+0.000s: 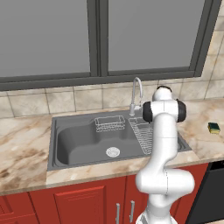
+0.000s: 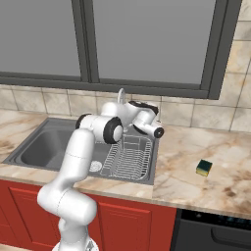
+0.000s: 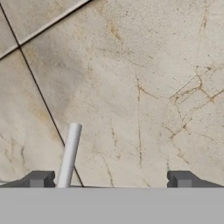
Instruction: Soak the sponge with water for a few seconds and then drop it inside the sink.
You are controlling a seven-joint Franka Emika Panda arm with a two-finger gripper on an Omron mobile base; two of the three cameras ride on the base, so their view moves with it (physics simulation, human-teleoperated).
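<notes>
Left base view looks down on a marble-patterned counter (image 1: 26, 148) in beige and brown, set over red cabinet doors (image 1: 78, 203) with slim metal handles. The sink (image 1: 76, 146), a dark grey basin with a round silver drain (image 1: 113, 152), is sunk into this counter. A small wire basket (image 1: 109, 123) hangs at the sink's back wall and a wire rack (image 1: 142, 133) fills its right end. The curved chrome faucet (image 1: 136, 94) rises from the sink's back rim. Behind the sink runs a band of beige wall tiles (image 1: 61, 100), and above them a dark-framed window (image 1: 98, 39) with flat grey panes. To the right of the sink, below the counter, a dark appliance front (image 1: 210, 192) begins.

The sponge (image 1: 214, 127) lies flat on the counter well to the right of the sink, its green layer up, about midway between the counter's back and front and apart from the robot.

The gripper (image 3: 109, 179) sits above the sink's back right corner, just beside the faucet, facing the tiled wall. In the hand view its two dark tips stand wide apart with nothing between them, and a pale rod, likely the faucet, shows near the left one.
</notes>
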